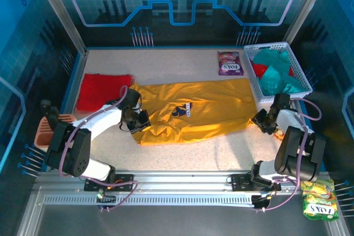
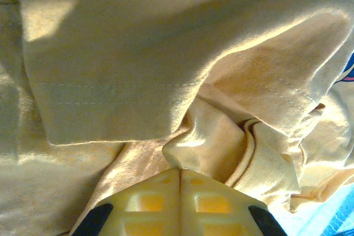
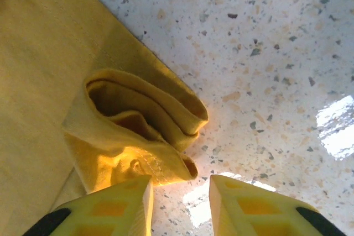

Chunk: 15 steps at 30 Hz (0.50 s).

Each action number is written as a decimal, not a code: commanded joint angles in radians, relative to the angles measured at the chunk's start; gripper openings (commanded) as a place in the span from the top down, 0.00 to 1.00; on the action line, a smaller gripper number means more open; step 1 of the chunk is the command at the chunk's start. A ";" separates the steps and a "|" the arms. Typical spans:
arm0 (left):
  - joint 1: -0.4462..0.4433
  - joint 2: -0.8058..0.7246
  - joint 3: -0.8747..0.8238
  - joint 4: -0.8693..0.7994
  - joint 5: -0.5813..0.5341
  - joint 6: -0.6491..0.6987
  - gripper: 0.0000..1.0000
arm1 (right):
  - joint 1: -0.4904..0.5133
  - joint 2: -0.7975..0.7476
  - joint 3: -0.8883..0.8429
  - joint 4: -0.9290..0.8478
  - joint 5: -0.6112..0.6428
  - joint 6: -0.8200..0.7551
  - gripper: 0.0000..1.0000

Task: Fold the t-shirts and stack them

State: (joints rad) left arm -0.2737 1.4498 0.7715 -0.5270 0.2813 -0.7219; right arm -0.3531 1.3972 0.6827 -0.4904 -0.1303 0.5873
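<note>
A mustard-yellow t-shirt with a dark-blue chest logo lies spread across the middle of the table. My left gripper sits at its left end, shut, with a fold of yellow cloth pinched between the fingertips. At the shirt's right end is my right gripper. In the right wrist view its jaws stand open over bare table, and a rolled yellow hem lies just ahead of the left finger. A red t-shirt lies flat at the far left. Teal t-shirts and some red cloth fill a basket.
The white basket stands at the back right, close behind my right arm. A purple snack packet lies left of it. A yellow-green FOX'S packet rests off the table at the near right. An orange rack sits at the left edge.
</note>
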 commanded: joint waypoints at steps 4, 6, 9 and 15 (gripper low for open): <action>-0.007 -0.031 0.006 -0.035 0.013 0.029 1.00 | -0.011 0.055 0.017 0.042 -0.005 0.015 0.71; -0.007 -0.034 0.004 -0.036 0.010 0.028 1.00 | -0.010 0.063 0.015 0.048 -0.010 0.017 0.72; -0.006 -0.034 0.004 -0.035 0.011 0.027 1.00 | -0.009 0.066 0.012 0.052 -0.012 0.016 0.74; -0.006 -0.031 0.003 -0.037 0.004 0.030 1.00 | -0.010 0.065 0.020 0.050 -0.003 0.012 0.81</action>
State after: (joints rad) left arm -0.2733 1.4387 0.7715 -0.5301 0.2813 -0.7219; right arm -0.3546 1.4509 0.6830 -0.4618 -0.1219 0.5964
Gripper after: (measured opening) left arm 0.060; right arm 0.196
